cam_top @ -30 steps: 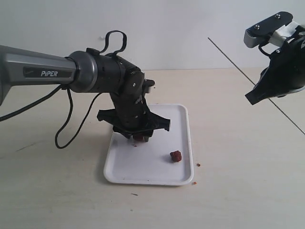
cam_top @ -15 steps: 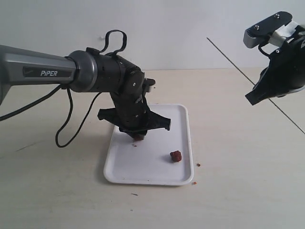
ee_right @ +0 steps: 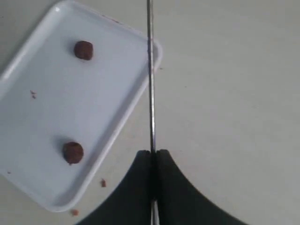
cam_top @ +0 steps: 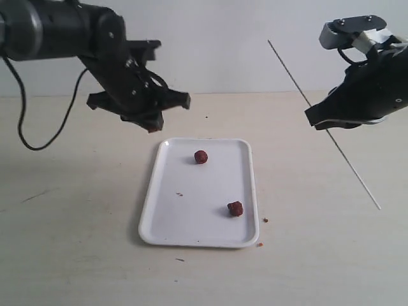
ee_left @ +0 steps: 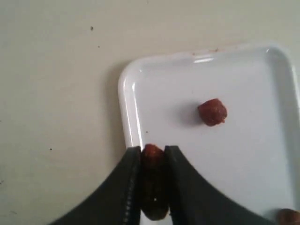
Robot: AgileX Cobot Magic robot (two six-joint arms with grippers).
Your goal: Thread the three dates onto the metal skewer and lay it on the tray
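Observation:
My left gripper (cam_top: 152,126) hangs above the table just behind the tray's far left corner, shut on one dark reddish-brown date (ee_left: 152,157) that fills the gap between its fingers. Two more dates lie on the white tray (cam_top: 167,210): one near the back (cam_top: 201,157), one at the front right (cam_top: 236,208). My right gripper (cam_top: 317,122) is raised at the right, shut on the thin metal skewer (cam_top: 344,154), which slants from high at the back down to the front right. In the right wrist view the skewer (ee_right: 150,70) runs straight out past the tray's corner (ee_right: 157,49).
Small brown crumbs lie on the table by the tray's front right corner (cam_top: 265,220) and on the tray (cam_top: 179,194). A black cable (cam_top: 25,137) loops down from the left arm at the far left.
My left gripper has risen from the tray and swung back and to the left with a date in it, uncovering the back date. The right gripper and skewer shifted slightly left.

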